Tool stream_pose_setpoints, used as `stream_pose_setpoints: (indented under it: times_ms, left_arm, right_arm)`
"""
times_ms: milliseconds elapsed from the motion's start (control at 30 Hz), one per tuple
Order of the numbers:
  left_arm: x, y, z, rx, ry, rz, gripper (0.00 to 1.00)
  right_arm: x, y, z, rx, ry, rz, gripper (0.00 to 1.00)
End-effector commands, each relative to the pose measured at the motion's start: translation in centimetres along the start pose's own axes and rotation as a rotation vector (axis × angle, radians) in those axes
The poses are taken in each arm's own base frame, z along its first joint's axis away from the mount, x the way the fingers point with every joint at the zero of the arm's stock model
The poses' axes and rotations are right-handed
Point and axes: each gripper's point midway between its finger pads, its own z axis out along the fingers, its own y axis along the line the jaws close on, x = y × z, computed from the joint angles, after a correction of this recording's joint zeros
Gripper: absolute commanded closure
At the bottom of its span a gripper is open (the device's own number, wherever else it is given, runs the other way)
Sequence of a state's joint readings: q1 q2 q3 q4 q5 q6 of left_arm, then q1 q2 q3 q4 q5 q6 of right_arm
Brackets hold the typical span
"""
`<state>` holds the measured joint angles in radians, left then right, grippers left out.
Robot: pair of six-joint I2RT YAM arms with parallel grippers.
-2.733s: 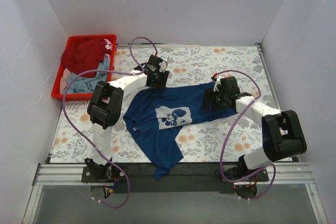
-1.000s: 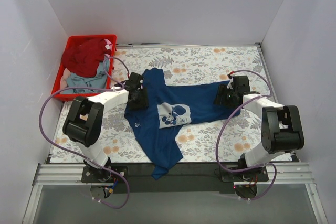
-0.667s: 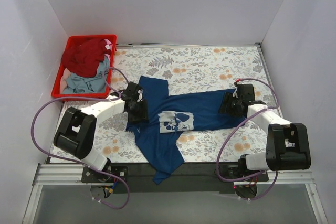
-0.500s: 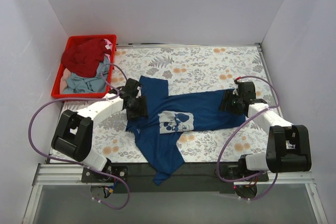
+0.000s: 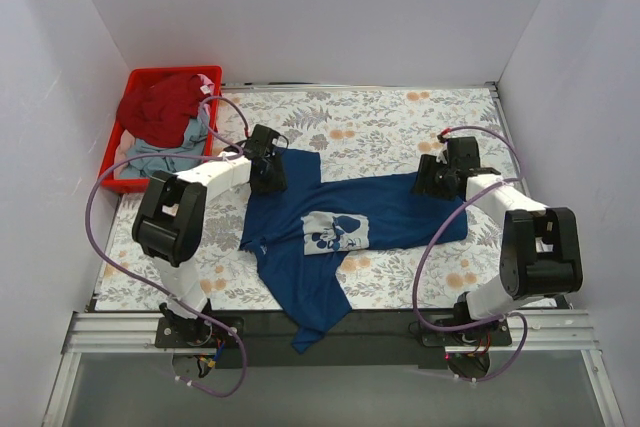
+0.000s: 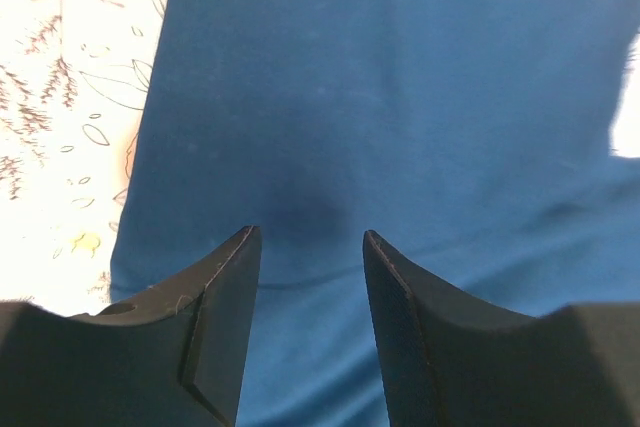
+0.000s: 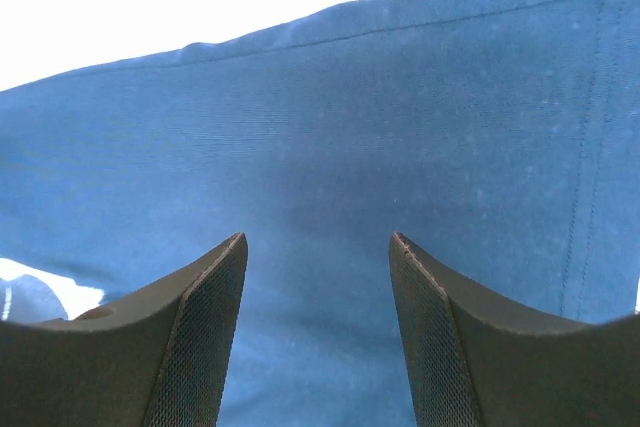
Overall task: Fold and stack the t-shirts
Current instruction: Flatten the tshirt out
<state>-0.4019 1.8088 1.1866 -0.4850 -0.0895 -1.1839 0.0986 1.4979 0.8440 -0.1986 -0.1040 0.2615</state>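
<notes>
Under left claw, right claw: navy t-shirt spread.

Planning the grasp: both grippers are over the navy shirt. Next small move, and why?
Probably lower both and pinch the cloth. The left gripper and right gripper stand open with nothing between the fingers, each above one end of the navy t-shirt, which lies spread and unfolded.
</notes>
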Motion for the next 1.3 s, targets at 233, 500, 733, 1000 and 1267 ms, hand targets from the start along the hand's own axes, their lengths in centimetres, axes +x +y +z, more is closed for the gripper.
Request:
stream_pose_setpoints:
  times_ms: [233,500,733,1000,1267]
  left_arm:
    - [-1.6,1.7,3.5,-0.079,-0.027,-0.02,0.58]
    - [-6.7,4.0,9.0,-0.148,-0.036,-0.065,0.57]
    - [-12.8,3.1,10.8,-0.148,-0.105,-0.045,0.46]
    - [-15.7,2.1,5.6,-0.099,-0.231,-0.031,0.36]
    - [-12.0,1.5,1.8,-0.067,-0.2,-0.027,0.36]
  right_arm:
    - [-1.3,-0.8,3.2,0.029,0.015,-0.028,0.35]
    - [-5.1,-1.6,7.0,0.054,-0.004,-0.021,0.34]
    - [-10.2,-0.9,9.3,0.007,-0.061,-0.051,0.34]
    - [-11.8,-0.4,7.1,0.005,-0.116,-0.122,0.34]
    - [-9.5,0.1,4.4,-0.014,-0.113,-0.078,0.34]
